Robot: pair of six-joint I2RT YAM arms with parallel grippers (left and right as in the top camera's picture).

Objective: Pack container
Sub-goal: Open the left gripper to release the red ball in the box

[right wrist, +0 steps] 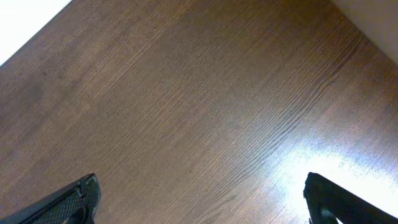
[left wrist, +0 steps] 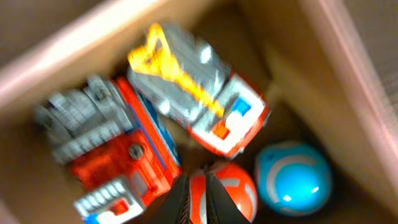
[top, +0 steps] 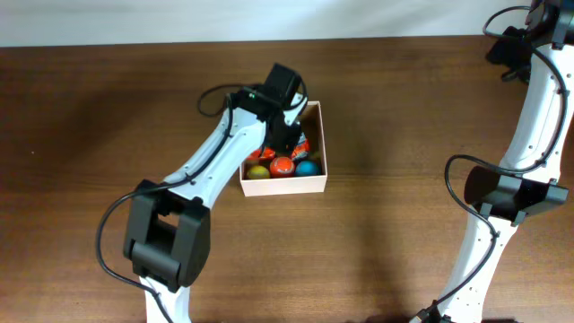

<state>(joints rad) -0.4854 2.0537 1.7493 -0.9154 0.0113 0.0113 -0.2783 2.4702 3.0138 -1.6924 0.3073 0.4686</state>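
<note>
Container (top: pixel 285 187): on worktop (top: pixel 108 108), open side up, toys inside.
Left tool (left wrist: pixel 198 202): about level with container's rim, fingers pressed narrow, nothing gripped; tips behind orange ball (left wrist: pixel 231 190), contact unclear.
Contents: orange ball between blue ball (left wrist: pixel 292 177) and yellow-green ball (top: pixel 258 172) along container's front wall; two red-grey toys (left wrist: pixel 118 155) behind them.
Right tool (right wrist: pixel 202 208): well right of container, spread wide, over worktop.

Matt cardboard container (top: pixel 283 186), grained wood table (top: pixel 404 99)
</note>
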